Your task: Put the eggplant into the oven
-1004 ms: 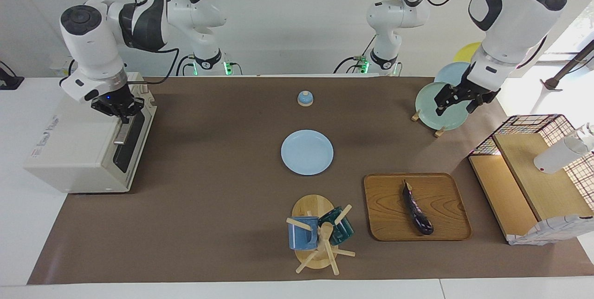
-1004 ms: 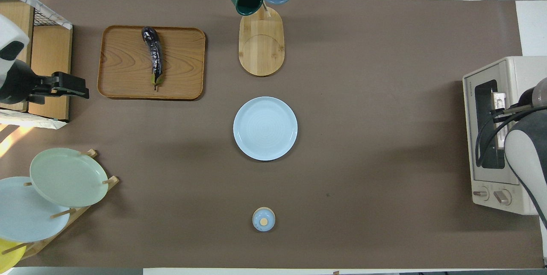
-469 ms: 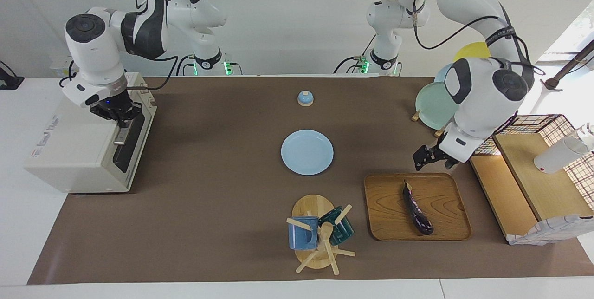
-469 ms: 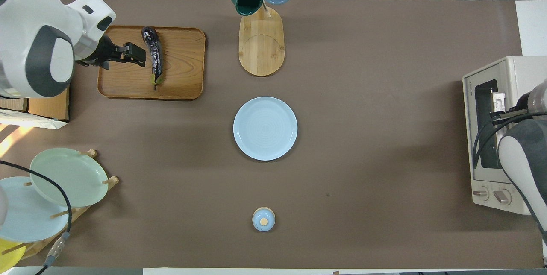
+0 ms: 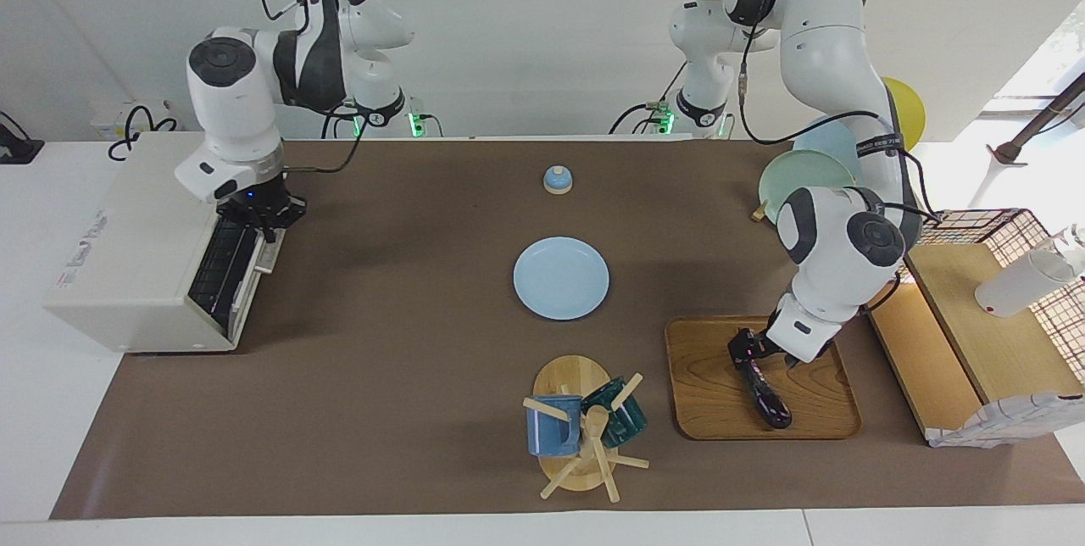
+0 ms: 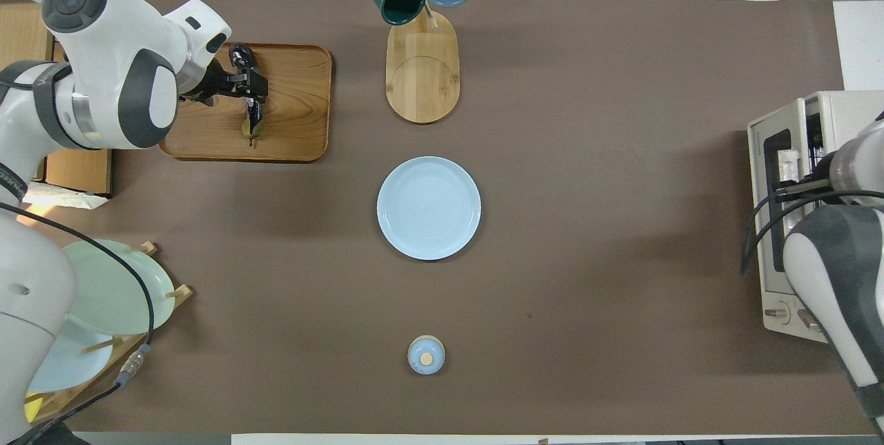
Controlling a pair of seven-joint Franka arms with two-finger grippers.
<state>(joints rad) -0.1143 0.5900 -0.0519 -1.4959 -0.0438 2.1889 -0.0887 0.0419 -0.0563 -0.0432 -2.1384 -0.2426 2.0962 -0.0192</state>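
The dark-purple eggplant lies on the wooden tray toward the left arm's end of the table; it also shows in the overhead view. My left gripper is low over the eggplant's middle, open, with a finger on each side of it. The cream-white oven stands at the right arm's end. Its dark glass door hangs partly open. My right gripper is shut on the door's handle at its top edge.
A light blue plate lies mid-table, with a small blue knobbed lid nearer to the robots. A mug tree with two mugs stands beside the tray. A plate rack and a wooden shelf with a wire basket are at the left arm's end.
My left gripper has swung from over the plate rack down to the eggplant on the tray. My right gripper has pulled the oven door from shut to partly open.
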